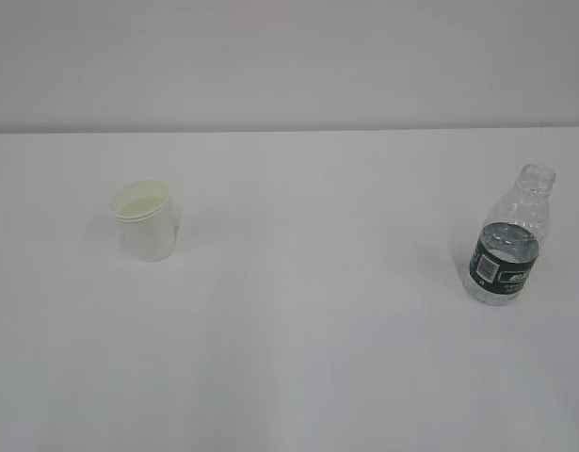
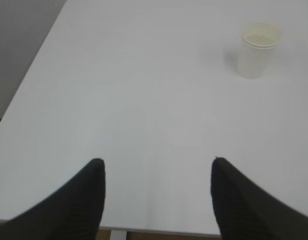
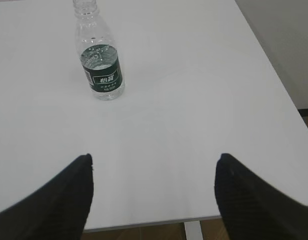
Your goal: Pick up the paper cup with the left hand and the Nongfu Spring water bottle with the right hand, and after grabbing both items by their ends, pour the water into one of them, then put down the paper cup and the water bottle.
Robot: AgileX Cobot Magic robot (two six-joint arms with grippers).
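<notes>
Left claw [image 2: 156, 162] cut off at frame bottom, dark fingers spread apart, empty. White paper cup [image 1: 147, 221] upright at left of white worktop [image 1: 317, 358], contents unclear. Clear ribbed water bottle [image 1: 510, 240] upright at right, uncapped, water [image 1: 506, 240] reaching label level. Right claw [image 3: 154, 157] likewise cropped, spread wide, empty.

Exterior view: looking down at a slant across the white table [image 1: 298, 358] toward the far wall, taking in paper cup [image 1: 146, 220] at left and bottle [image 1: 508, 247] at right. Left wrist view: set low behind the near table edge, facing forward, sharing the paper cup [image 2: 258, 50], far off. Right wrist view: likewise low and behind, sharing the bottle [image 3: 97, 60], somewhat nearer.
</notes>
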